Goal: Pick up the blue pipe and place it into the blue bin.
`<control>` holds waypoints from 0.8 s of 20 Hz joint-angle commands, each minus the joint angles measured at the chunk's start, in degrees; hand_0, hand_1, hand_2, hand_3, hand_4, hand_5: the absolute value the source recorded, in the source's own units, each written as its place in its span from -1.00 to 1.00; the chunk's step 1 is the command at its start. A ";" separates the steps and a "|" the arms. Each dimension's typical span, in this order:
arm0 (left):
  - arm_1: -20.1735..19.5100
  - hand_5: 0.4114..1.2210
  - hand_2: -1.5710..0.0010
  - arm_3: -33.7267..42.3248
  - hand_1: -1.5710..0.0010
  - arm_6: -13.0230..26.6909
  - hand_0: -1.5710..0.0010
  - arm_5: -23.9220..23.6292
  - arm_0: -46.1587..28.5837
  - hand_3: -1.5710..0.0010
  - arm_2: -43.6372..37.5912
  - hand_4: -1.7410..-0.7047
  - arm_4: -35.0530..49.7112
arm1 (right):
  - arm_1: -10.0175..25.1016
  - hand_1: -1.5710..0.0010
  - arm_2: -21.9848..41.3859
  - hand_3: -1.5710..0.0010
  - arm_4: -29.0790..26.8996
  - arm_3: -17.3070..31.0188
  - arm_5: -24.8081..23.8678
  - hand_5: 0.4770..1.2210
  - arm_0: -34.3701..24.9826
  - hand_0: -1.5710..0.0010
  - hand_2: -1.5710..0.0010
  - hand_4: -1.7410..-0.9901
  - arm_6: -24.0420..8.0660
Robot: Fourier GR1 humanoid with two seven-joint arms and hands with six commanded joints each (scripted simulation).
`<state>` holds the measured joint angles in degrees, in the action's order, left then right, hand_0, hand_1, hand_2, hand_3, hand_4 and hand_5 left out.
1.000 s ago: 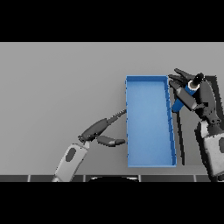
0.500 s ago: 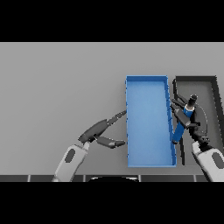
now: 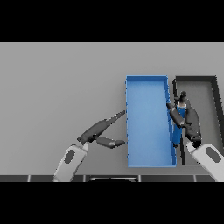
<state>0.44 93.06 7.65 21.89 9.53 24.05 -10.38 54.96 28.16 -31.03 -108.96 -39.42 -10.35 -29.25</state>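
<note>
The blue pipe with a dark cap at its far end is held in my right hand, whose fingers curl round it. It hangs over the gap between the blue bin and the black bin, close to the blue bin's right wall. My left hand rests open on the table just left of the blue bin, fingers straight and pointing at its left wall.
The black bin stands directly right of the blue bin, and the two nearly touch. Grey table stretches to the left and far side.
My right hand has pulled back toward me and lowered with the pipe, from the black bin's far end to its near middle. The left hand has barely shifted.
</note>
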 commanded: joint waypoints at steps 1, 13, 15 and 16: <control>0.27 -0.96 1.00 0.11 1.00 0.16 1.00 0.08 0.24 1.00 0.08 0.66 0.21 | 1.48 0.55 2.60 0.74 -1.26 0.75 1.12 0.77 -1.07 0.51 0.55 0.39 -4.14; -0.23 -0.96 1.00 0.88 1.00 -0.58 1.00 -0.15 -1.27 1.00 0.30 0.65 -0.13 | 13.48 0.97 30.09 0.98 -17.51 6.81 -0.31 -0.36 -19.63 0.97 0.97 0.88 -5.70; 0.09 -0.96 1.00 0.89 1.00 -0.56 1.00 -0.47 -1.10 1.00 0.66 0.65 -0.61 | 14.14 0.98 31.20 0.99 -18.04 6.58 -0.64 -0.45 -20.57 0.98 0.98 0.89 -5.70; 0.42 -0.95 1.00 0.54 1.00 -0.06 1.00 -0.78 -0.79 1.00 0.63 0.65 -0.83 | 14.36 0.98 31.70 0.99 -18.51 6.90 -0.54 -0.48 -21.37 0.98 0.98 0.91 -5.70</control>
<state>0.88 93.60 7.68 21.10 8.76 24.68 -11.23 69.33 59.84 -49.51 -102.06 -39.98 -31.74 -34.95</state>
